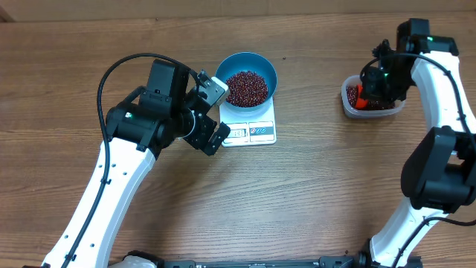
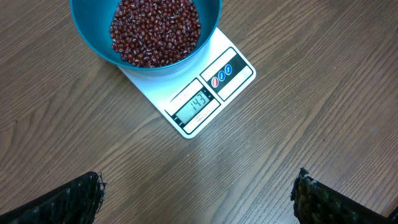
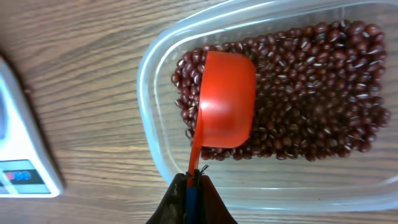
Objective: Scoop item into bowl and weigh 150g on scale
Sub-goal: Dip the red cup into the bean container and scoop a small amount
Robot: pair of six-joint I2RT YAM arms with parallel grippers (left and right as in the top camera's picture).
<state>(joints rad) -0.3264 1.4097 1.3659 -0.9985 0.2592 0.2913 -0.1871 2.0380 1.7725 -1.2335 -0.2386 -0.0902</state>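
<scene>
While my left gripper stands spread wide and empty, bare table lies between it and the near edge of the scale. The bowl sits on the scale with beans heaped inside. Its far rim is cut off in my wrist view, and the display reads 143. My right gripper is pinched tight on the thin handle of the scoop, which lies over more beans in the tub — well apart from the scale, open wood between. Only the scoop's smooth red shell shows, so I cannot tell whether it holds beans. The tub's right end runs out of frame — from overhead my right arm covers much of it.
</scene>
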